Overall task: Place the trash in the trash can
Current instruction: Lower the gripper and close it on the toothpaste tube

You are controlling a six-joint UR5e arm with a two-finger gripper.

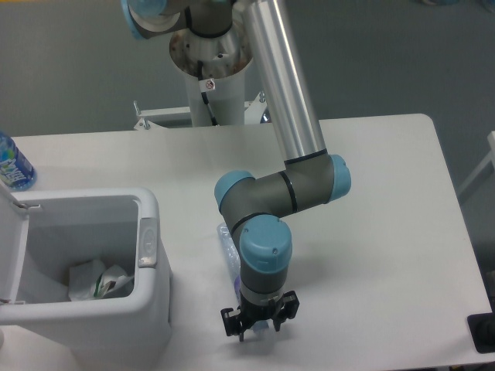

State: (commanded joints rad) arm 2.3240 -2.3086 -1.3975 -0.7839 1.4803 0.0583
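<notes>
Jaws: gripper (pixel 257 323) spread over bottle's label end, no pinch yet | far left: trash can (pixel 147 305), wrapper (pixel 97 280) inside | under wrist: flattened bottle (pixel 227 241), light, slick, springy; best pinched across flat sides.

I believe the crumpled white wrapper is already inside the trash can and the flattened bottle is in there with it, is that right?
Not quite. The fixed camera shows the crumpled white wrapper inside the trash can, but the flattened bottle lies on the table, right of the can, mostly hidden beneath the arm, with the gripper over its near end.
</notes>
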